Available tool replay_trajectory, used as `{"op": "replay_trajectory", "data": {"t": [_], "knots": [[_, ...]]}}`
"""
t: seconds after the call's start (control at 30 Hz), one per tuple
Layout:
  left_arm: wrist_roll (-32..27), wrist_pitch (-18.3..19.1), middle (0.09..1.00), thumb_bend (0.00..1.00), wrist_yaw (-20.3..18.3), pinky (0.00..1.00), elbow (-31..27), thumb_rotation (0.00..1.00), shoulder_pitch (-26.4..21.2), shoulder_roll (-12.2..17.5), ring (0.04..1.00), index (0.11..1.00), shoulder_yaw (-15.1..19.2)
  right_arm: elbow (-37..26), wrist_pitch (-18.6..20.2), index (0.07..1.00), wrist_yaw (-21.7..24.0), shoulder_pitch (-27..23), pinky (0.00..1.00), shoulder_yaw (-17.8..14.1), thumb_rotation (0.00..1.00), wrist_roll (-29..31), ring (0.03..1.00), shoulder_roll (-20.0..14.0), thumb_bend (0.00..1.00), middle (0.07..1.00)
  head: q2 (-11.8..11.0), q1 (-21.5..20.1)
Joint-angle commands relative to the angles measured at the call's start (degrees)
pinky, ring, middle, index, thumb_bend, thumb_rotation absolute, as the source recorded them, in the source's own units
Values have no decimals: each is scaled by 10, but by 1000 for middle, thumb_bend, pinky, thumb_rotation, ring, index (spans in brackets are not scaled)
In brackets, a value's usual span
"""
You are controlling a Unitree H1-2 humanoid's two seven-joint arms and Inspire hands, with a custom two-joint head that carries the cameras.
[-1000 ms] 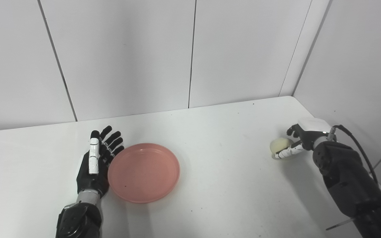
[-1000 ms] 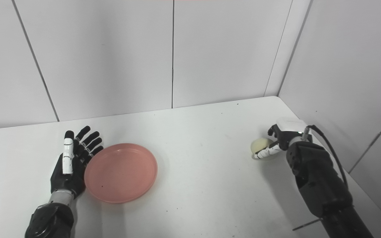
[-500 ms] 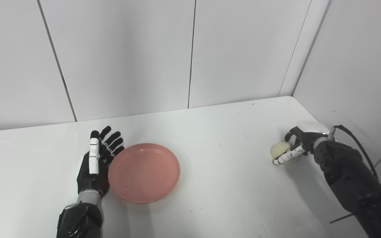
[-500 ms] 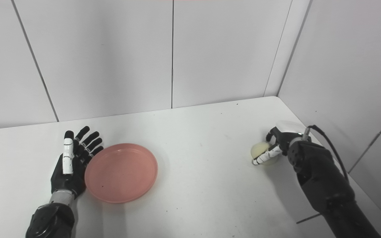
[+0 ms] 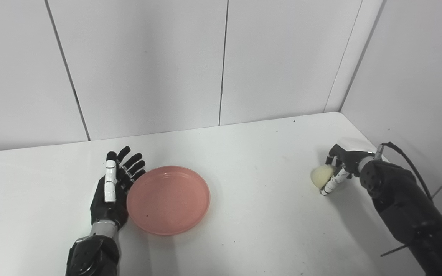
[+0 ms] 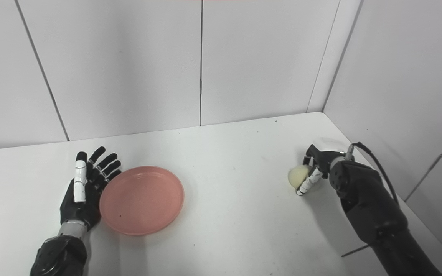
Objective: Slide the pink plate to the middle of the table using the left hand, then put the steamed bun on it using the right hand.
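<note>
there is one pink plate (image 5: 168,199) on the worktop (image 5: 251,153). there is one steamed bun (image 5: 321,175), pale and round. there are two robot hands: one left robot hand (image 5: 112,188) and one right robot hand (image 5: 342,165). there are two dark arms, one for each robot hand. there is one black cable (image 5: 413,168) at the right arm. behind the worktop there are wall panels; the number of them i cannot say surely, because the edges of the views cut them.

White desk (image 5: 251,153) set into a corner of pale wall panels, pink plate (image 5: 168,199) lying flat left of centre, small dark specks scattered on the surface
</note>
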Motion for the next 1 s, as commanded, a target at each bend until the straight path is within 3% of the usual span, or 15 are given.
{"op": "replay_trajectory", "data": {"t": [0.0,0.23,0.33,0.43,0.63,0.97], "knots": [[2,11,789,684,4,801,3,899,5,-6,800,851,-5,-13,3,509,-7,1,229,-2,58,8,285,-25,523,395,0,1],[4,9,797,680,5,794,5,905,6,-8,803,860,-6,-66,-3,528,-24,8,249,-8,4,34,308,-34,524,420,1,5],[6,10,793,684,8,783,7,904,5,-9,800,858,-6,-99,2,487,-24,9,231,-13,3,36,284,-35,531,467,2,9],[9,11,790,687,12,779,7,909,5,-11,798,854,-7,-135,1,525,-21,4,223,-19,4,44,278,-36,523,419,2,13],[11,6,798,674,15,784,14,913,2,-16,806,849,-8,-181,-57,532,-56,-2,240,-27,4,83,300,-39,524,434,2,27],[17,-12,826,665,13,794,39,933,-3,-26,819,872,-16,-268,-13,516,-30,-43,209,-7,0,81,282,1,525,439,-2,63]]}}
